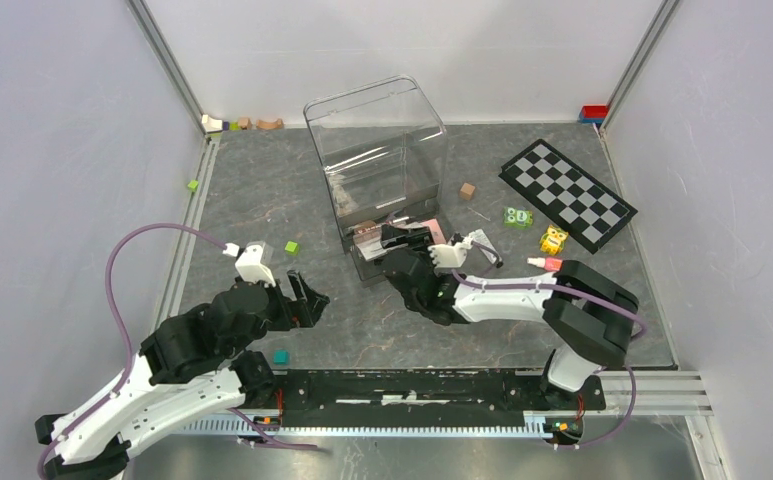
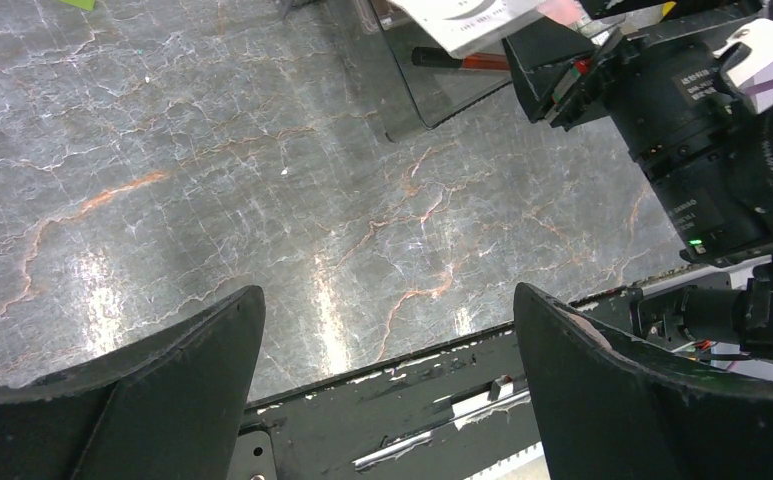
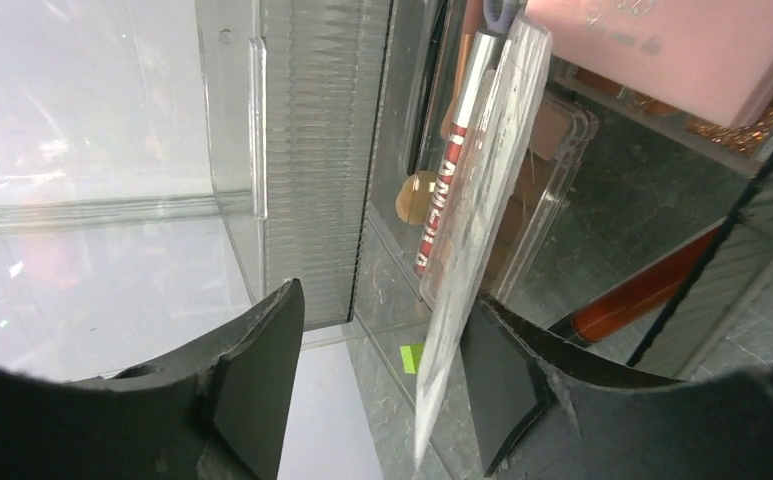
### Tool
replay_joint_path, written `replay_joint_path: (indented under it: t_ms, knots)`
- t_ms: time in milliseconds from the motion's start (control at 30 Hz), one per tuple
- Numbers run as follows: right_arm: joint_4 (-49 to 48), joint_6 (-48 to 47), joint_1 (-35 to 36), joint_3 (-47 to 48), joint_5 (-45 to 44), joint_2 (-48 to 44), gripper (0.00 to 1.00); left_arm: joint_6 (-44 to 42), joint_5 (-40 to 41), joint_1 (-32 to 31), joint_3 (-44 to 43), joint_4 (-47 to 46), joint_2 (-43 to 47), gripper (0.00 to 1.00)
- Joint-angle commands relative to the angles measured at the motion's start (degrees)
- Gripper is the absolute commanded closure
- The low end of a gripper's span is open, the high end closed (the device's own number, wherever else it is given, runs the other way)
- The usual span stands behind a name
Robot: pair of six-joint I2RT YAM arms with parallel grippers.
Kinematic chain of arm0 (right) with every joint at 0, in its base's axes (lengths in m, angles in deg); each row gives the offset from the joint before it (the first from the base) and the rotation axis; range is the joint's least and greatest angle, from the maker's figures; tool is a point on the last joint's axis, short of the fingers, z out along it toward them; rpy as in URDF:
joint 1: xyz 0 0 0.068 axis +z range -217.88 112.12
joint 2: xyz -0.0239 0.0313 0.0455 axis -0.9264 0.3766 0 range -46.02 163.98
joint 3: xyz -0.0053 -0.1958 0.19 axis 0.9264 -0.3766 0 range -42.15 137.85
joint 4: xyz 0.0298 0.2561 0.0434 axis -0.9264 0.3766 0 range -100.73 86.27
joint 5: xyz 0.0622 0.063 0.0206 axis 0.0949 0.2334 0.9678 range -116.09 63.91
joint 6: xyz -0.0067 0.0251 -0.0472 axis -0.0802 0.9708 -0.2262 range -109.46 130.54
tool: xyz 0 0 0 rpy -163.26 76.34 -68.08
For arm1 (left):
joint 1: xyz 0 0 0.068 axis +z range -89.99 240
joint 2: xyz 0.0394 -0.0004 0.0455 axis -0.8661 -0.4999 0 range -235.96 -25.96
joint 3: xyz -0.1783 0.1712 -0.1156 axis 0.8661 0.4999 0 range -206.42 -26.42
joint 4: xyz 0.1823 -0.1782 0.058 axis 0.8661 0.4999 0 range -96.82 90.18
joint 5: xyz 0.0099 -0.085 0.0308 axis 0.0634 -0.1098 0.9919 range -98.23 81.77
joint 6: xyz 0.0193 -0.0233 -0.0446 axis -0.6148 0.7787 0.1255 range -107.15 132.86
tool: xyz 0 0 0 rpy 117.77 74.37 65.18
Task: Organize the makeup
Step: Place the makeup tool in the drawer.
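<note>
Plastic packet (image 3: pixel 492 190), clear, with a red-and-white pencil (image 3: pixel 449 160) behind it, standing on edge between the fingers of the right claw (image 3: pixel 382 300) and leaning on one finger only. Jaws parted to a middling gap, pinching nothing. Placed at the front compartment of the acrylic organiser (image 3: pixel 302 150), mid-counter, beside a brown eyeshadow palette (image 3: pixel 552 150), a peach sponge (image 3: pixel 414 197) and a pink compact (image 3: pixel 662 50).

Probably the release step. To do it well: open fully, check for the packet resting against the palette and not the finger, then back straight out, low and slow, without dragging the sleeve or nudging the red handle (image 3: pixel 642 295) lying alongside.

Left claw (image 2: pixel 387 300) spread wide over the counter (image 2: pixel 212 180), holding nothing, well apart from the makeup.

White lettering down the pencil barrel, sideways and too blurred to read. Faint script on the compact, likewise illegible.
</note>
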Motion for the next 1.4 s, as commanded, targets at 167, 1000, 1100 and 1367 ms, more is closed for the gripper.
replay_joint_path:
  t_ms: [167,1000,1100,1367]
  knots:
    - [-0.49,-2.57,0.69,-3.25,1.07,-7.75,0.33,-1.40,2.29,-0.26,-1.90,-0.11,-0.41,0.00]
    - [-3.87,-2.27,0.96,-8.84,2.36,-10.26,0.85,-0.11,1.87,-0.25,-1.27,-0.65,-1.33,0.00]
    - [-4.27,-2.24,0.98,-8.98,2.27,-10.32,0.97,-0.27,1.80,-0.21,-1.22,-0.94,-1.54,0.00]
    - [-5.45,-1.57,0.88,-8.40,0.02,-9.83,1.00,-0.61,1.79,-0.19,-1.09,-1.04,-1.52,0.00]
